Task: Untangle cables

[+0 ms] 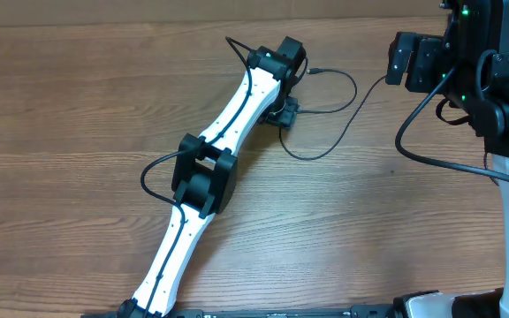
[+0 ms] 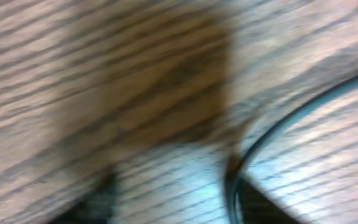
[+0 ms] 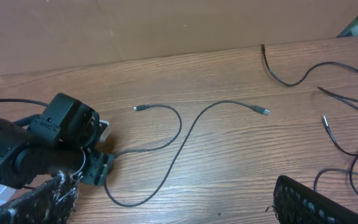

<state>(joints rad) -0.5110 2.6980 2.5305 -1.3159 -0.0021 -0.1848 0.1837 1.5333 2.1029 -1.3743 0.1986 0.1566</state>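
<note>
A thin black cable lies looped on the wooden table, one plug end near the left arm's wrist. My left gripper is pressed down over this cable's middle. In the blurred left wrist view its jaws stand apart with bare wood between them, and the cable curves in along the inner edge of the right finger. The right wrist view shows the same cable with both plugs free. My right gripper hovers open at the far right, holding nothing.
Several more loose black cables lie at the right end of the table in the right wrist view, one of them near the back edge. The right arm's thick black wire hangs over the table's right side.
</note>
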